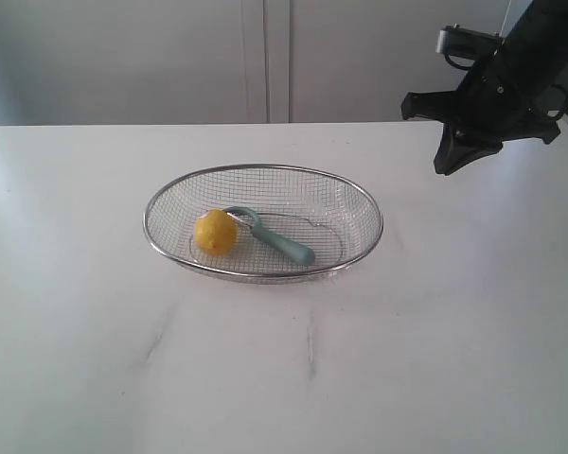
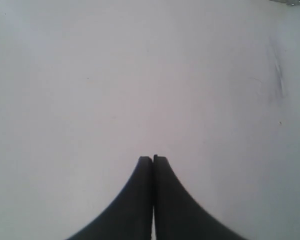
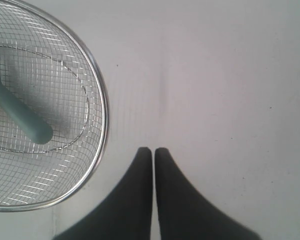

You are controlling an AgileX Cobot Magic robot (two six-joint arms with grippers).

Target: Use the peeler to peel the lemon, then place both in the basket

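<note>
The yellow lemon (image 1: 215,233) lies in the left half of the wire-mesh basket (image 1: 358,201), which sits mid-table. The teal-handled peeler (image 1: 282,243) rests beside it in the basket, its metal head against the lemon. In the right wrist view the peeler handle (image 3: 25,116) shows through the basket mesh (image 3: 97,85). My right gripper (image 1: 452,161) hangs shut and empty above the table, right of and behind the basket; its fingertips (image 3: 153,150) are pressed together over bare table. My left gripper (image 2: 153,158) is shut and empty over bare table, out of the exterior view.
The white table (image 1: 407,340) spreads wide around the basket, with faint grey scuffs (image 1: 310,345) in front of it. A pale wall with panel seams (image 1: 276,57) stands behind the far edge.
</note>
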